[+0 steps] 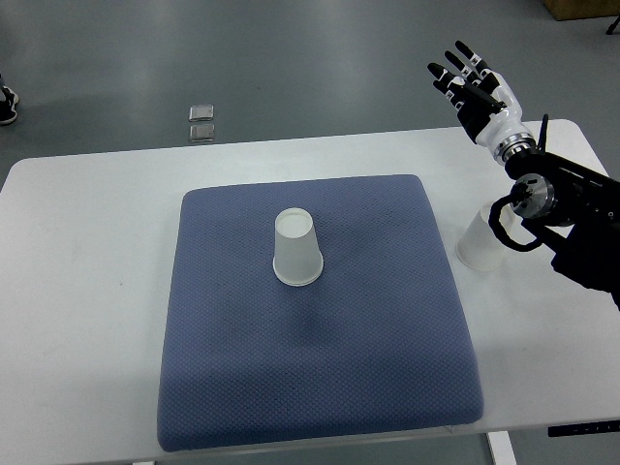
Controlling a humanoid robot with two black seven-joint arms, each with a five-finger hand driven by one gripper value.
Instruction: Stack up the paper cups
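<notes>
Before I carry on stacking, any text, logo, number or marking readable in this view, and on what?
None readable.
Paper cup on the blue mat: plain white, no print visible.
Second cup on the table, partly behind the right arm: no print visible.
Right hand: black and white, no legible marking.
Two small squares on the floor: too small to tell.

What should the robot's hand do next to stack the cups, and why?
Probably lower the right hand toward the cup on the bare table. The hand is open, raised and holding nothing, that cup sits closest beneath its arm, and the other cup stands alone upside down on the blue mat.
</notes>
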